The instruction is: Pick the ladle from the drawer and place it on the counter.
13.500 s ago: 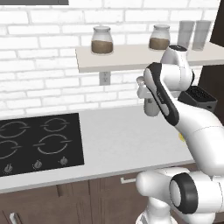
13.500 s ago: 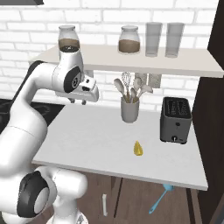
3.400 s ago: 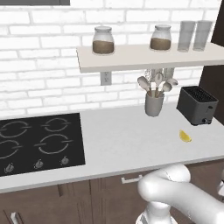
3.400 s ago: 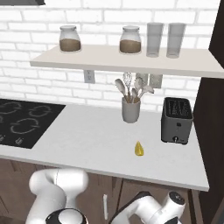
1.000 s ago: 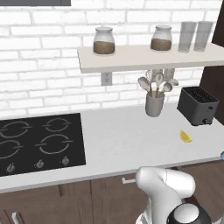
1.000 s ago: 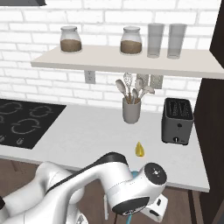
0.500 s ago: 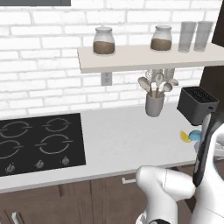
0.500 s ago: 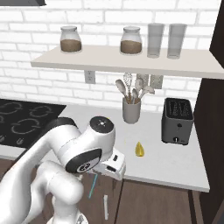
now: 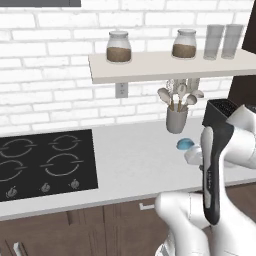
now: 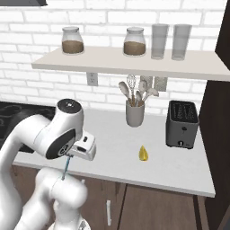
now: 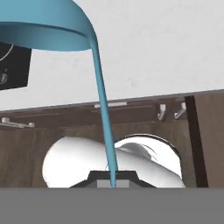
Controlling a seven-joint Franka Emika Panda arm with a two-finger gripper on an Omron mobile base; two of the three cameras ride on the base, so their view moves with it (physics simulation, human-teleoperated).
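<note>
The teal-blue ladle (image 11: 103, 105) is held partway along its thin handle in my gripper (image 11: 113, 181), which is shut on it. In the hand view the round bowl (image 11: 43, 26) hangs above the grey-white speckled counter (image 11: 153, 48), near its front edge. The left base view shows the bowl (image 9: 185, 144) just above my hand (image 9: 194, 156), over the counter (image 9: 135, 160) to the right of the cooktop. Below the hand (image 10: 83, 149) in the right base view, a short piece of the handle (image 10: 65, 167) pokes downward in front of the counter (image 10: 117, 148).
A black cooktop (image 9: 45, 162) lies at the left of the counter. At the back stand a crock of pale utensils (image 10: 134, 113) and a dark toaster (image 10: 182, 117), with a small yellow object (image 10: 143, 153) in front. A beige shelf (image 10: 126, 63) with jars and glasses hangs above.
The arm has risen from below the counter's front with the ladle in the gripper. Over the last half second the hand has shifted the ladle bowl a little to the left above the counter.
</note>
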